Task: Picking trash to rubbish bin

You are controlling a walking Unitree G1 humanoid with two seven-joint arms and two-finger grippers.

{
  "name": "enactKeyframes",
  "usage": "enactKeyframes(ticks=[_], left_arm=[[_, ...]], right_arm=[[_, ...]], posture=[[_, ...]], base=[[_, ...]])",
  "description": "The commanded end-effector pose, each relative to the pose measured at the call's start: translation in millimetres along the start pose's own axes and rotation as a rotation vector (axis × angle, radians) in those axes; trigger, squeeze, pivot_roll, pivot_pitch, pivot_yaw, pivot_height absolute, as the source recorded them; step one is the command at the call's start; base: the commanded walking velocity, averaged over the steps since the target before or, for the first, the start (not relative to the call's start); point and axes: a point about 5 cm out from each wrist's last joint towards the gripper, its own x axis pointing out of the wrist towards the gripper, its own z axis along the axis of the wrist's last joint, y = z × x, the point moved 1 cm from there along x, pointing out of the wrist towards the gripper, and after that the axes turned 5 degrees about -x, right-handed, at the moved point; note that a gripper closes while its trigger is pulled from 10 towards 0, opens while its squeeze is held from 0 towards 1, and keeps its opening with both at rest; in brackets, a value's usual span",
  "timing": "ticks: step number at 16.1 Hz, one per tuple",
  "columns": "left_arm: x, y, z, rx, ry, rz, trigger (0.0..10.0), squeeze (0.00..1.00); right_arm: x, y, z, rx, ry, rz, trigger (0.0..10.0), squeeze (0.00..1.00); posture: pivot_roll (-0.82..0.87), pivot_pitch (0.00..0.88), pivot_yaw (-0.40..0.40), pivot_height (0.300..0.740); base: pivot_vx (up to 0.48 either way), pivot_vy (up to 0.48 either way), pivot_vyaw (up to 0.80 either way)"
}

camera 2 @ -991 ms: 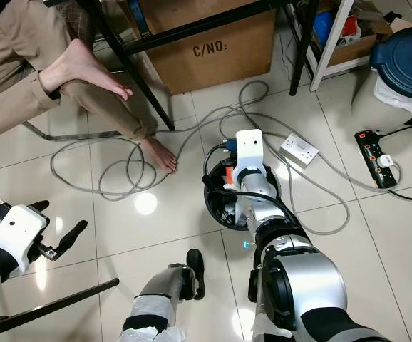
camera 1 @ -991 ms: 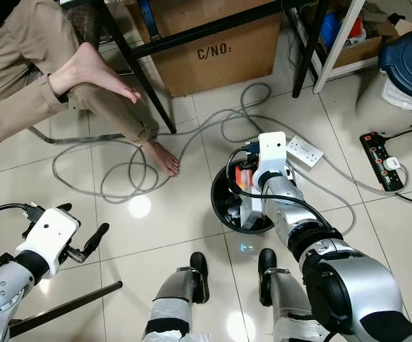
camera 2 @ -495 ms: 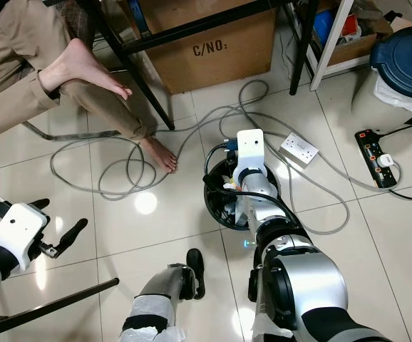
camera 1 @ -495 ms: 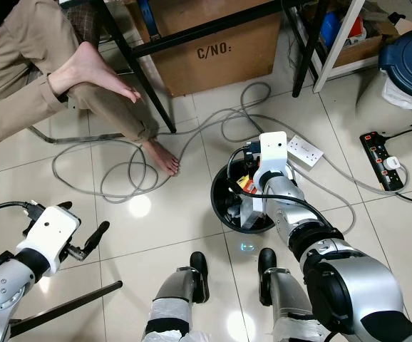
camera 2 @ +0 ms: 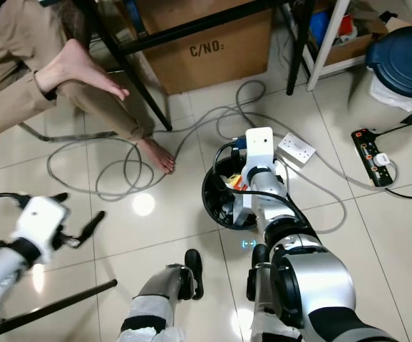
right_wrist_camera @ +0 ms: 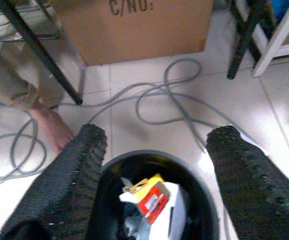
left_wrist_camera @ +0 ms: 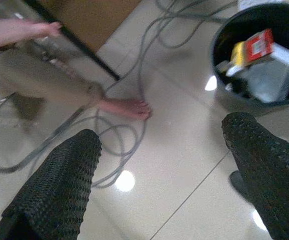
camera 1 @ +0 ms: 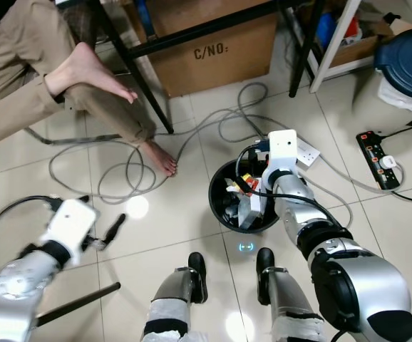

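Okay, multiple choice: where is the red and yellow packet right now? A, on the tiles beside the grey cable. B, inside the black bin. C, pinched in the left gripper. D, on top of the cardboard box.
B: the red and yellow packet lies on the other trash inside the black bin, just below the open fingers of the right gripper.

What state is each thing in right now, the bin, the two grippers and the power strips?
black bin: upright, holding trash.
red and yellow packet: lying in the bin.
right gripper: open, above the bin.
left gripper: open, holding nothing.
black power strip: plug inserted.
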Motion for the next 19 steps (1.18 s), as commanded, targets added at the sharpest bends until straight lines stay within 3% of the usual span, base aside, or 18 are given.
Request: enactKeyframes(ticks=[1,4,5,10,14,16,19], left_arm=[[2.3,-8.9,-11.8,-0.011,0.038,-0.019,10.0,0.00],[18.0,-13.7,-5.8,-0.026,0.004,-0.038,10.0,0.00],[32.8,-13.9,-1.6,-0.026,-0.020,-0.038,10.0,0.00],[62.2,-17.3,12.0,-0.043,-0.087,-0.032,10.0,0.00],[83.4,-26.9,39.6,-0.101,-0.195,-0.023,10.0,0.00],[88.3,-36.6,56.8,-0.140,-0.260,-0.047,10.0,0.00],[88.9,-39.4,61.9,-0.170,-0.285,-0.019,10.0,0.00]], right_arm=[[-4.7,1.0,-12.2,0.001,0.019,0.010,10.0,1.00],[-4.9,-11.3,-7.4,-0.003,-0.022,-0.008,10.0,1.00],[-6.9,-28.4,-4.8,-0.012,-0.057,-0.035,10.0,1.00],[-16.4,-54.6,8.1,-0.026,-0.192,-0.081,10.0,1.00],[-38.9,-71.1,27.7,-0.084,-0.328,-0.135,10.0,1.00],[-64.1,-78.3,37.9,-0.118,-0.374,-0.147,10.0,1.00],[-91.9,-71.4,39.7,-0.114,-0.382,-0.143,10.0,1.00]], posture=[[0.26,0.403,0.151,0.740],[0.20,0.360,0.130,0.740],[0.16,0.323,0.115,0.740],[0.03,0.222,0.098,0.740],[-0.03,0.186,0.111,0.740],[-0.07,0.166,0.120,0.740],[-0.10,0.142,0.138,0.740]], base=[[0.000,0.000,0.00],[0.000,0.000,0.00],[0.000,0.000,0.00],[0.000,0.000,0.00],[0.000,0.000,0.00],[0.000,0.000,0.00],[0.000,0.000,0.00]])
